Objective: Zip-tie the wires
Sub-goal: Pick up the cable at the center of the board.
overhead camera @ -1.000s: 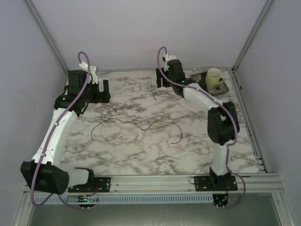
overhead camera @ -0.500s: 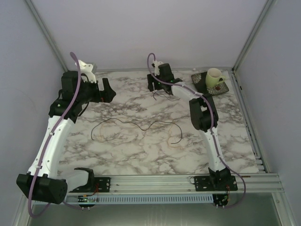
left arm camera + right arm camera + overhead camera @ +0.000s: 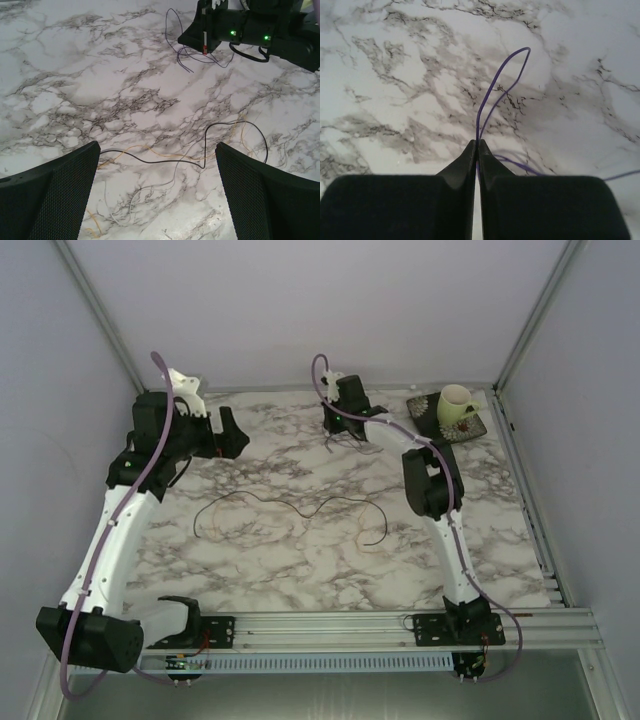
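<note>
1. While my right gripper (image 3: 477, 144) sits low at the far edge of the table (image 3: 250, 570), its jaws are pressed fully together on a thin purple wire (image 3: 495, 90), which loops out ahead of the tips.
2. My left gripper (image 3: 228, 432) hangs over the far left corner, jaws spread as wide as they go, holding nothing.
3. The other wires (image 3: 290, 508) lie loose in the middle of the table: a long dark wire (image 3: 175, 161) in lazy curves, a yellowish wire (image 3: 150, 148) crossing it, both well apart from the purple one.
4. First worry: the pinch is at the very tips on a hair-thin strand. A quick lift or drag would, I expect, let it slide out.
5. Second: the purple loop looks springy; hauled toward the middle it could snag the dark wire and scatter the strands instead of gathering them.
6. Third: a cup (image 3: 456, 403) on a saucer (image 3: 470, 432) stands in the far right corner, near the right arm; a wide swing could knock it.
7. I see no zip tie in any view, so bundling may stall.
</note>
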Robot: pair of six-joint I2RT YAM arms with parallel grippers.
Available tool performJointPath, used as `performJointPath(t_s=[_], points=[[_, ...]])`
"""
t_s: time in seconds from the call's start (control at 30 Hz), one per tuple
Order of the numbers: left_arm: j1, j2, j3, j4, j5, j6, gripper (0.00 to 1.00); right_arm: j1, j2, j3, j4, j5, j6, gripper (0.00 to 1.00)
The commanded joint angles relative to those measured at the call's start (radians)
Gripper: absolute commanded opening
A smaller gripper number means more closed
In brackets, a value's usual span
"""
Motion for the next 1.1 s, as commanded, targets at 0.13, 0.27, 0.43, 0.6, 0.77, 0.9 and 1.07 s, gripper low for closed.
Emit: performJointPath(t_s=[0.13,0.27,0.43,0.6,0.77,0.9,1.07], points=[[0.004,-0.073,-0.074,0.204,0.107,-0.015,1.0,0.024,-0.348,-0.069,-0.035,0.049,-0.026,0.0],[0.003,-0.127,-0.178,0.413,0.127,-0.072,1.0,0.034,-0.493,-0.086,-0.138,0.054,-0.01,0.0],[0.002,-0.167,-0.312,0.731,0.118,-0.19,1.0,0.035,-0.645,-0.093,-0.262,0.055,-0.022,0.0],[-0.031,-0.073,-0.296,0.897,0.175,-0.294,1.0,0.035,-0.773,-0.081,-0.3,0.006,-0.011,0.0],[-0.147,0.065,-0.213,0.926,0.177,-0.283,1.0,0.034,-0.84,-0.052,-0.323,-0.029,-0.002,0.0],[-0.255,0.178,-0.172,0.958,0.156,-0.267,1.0,0.032,-0.864,-0.043,-0.326,0.003,0.026,0.0],[-0.343,0.281,-0.115,1.005,0.166,-0.284,1.0,0.032,-0.872,-0.025,-0.322,0.039,0.07,0.0]])
